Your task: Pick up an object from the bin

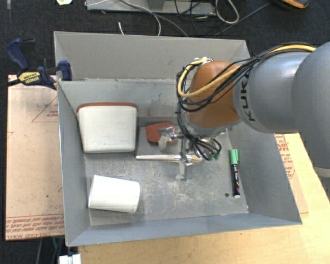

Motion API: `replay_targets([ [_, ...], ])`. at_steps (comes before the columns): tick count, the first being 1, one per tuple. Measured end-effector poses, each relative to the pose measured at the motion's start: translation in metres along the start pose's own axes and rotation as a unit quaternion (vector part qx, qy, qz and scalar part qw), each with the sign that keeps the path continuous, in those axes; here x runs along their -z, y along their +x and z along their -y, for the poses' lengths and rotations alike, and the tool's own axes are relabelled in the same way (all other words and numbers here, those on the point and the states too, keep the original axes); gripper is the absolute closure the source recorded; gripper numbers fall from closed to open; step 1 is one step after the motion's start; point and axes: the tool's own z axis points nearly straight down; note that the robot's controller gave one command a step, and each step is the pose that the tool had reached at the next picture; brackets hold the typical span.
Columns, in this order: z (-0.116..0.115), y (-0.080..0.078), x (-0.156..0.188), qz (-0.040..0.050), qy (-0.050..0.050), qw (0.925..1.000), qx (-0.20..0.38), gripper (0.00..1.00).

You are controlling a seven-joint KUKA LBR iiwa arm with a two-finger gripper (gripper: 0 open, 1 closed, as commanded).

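Observation:
My gripper [181,159] hangs low over the middle of the bin, under the arm's orange cover. A small red-brown rounded thing [153,132] lies just to its upper left, close to the gripper's metal parts. From the gripper a thin silvery rod [154,157] runs leftward, flat on the bin floor; whether the gripper touches it is unclear. To the gripper's right lies a black marker with a green cap [235,172], pointing toward the front wall.
A white rectangular box with a reddish rim [107,127] sits at the back left. A white cup [114,193] lies on its side at the front left. The arm and its cables cover the bin's back right.

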Motion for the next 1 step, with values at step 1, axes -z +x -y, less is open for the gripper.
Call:
replay_targets([
  [1,0.0057,0.0009,-0.0113,0.0021,0.000,0.9692,0.246,1.00],
])
